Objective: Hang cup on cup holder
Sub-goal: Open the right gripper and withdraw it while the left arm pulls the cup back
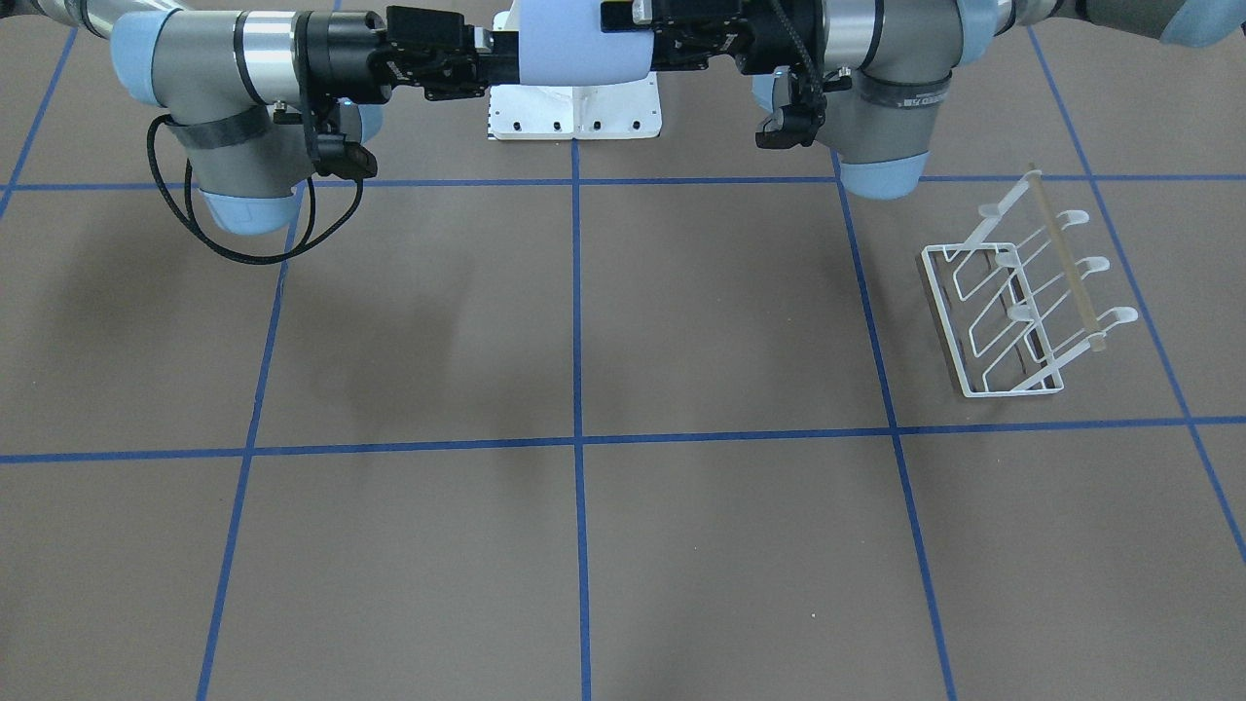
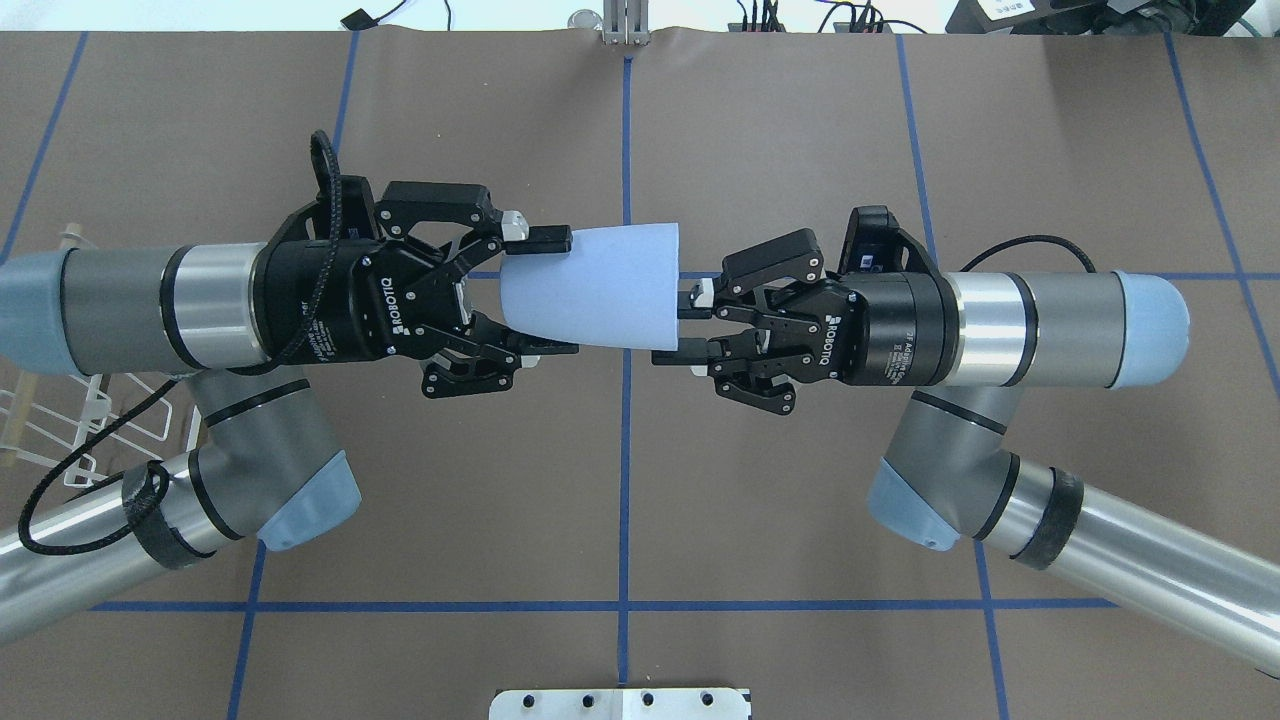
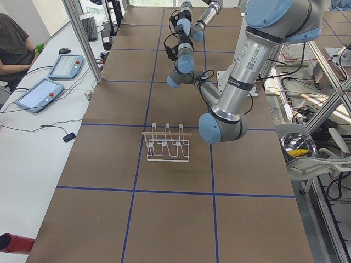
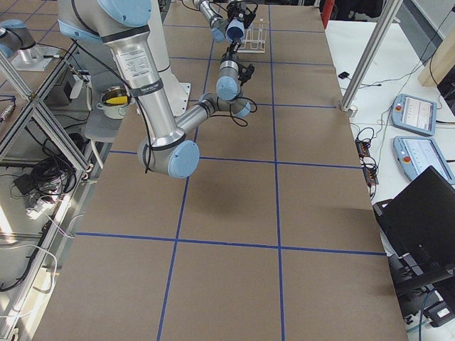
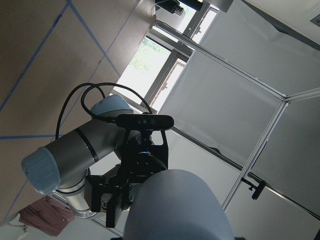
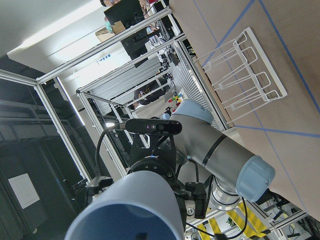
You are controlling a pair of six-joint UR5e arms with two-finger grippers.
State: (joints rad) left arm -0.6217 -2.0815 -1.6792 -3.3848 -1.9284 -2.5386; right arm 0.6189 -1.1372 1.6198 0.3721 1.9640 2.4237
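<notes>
The light blue cup (image 2: 600, 285) is held level in mid-air between both grippers, above the table near the robot's base; it also shows in the front view (image 1: 579, 44). My left gripper (image 2: 550, 293) is shut on its narrow bottom end, one finger on each side. My right gripper (image 2: 680, 325) is at the rim end with its jaws a little apart, one finger inside the rim and one under it. The white wire cup holder (image 1: 1022, 292) with its wooden rod stands on the table on my left side, partly hidden under my left arm in the overhead view (image 2: 60, 420).
The robot's white base plate (image 1: 574, 107) lies below the cup. Blue tape lines grid the brown table. An operator (image 3: 11, 44) sits at a side table with tablets. A metal bowl (image 3: 296, 148) sits off the table's edge.
</notes>
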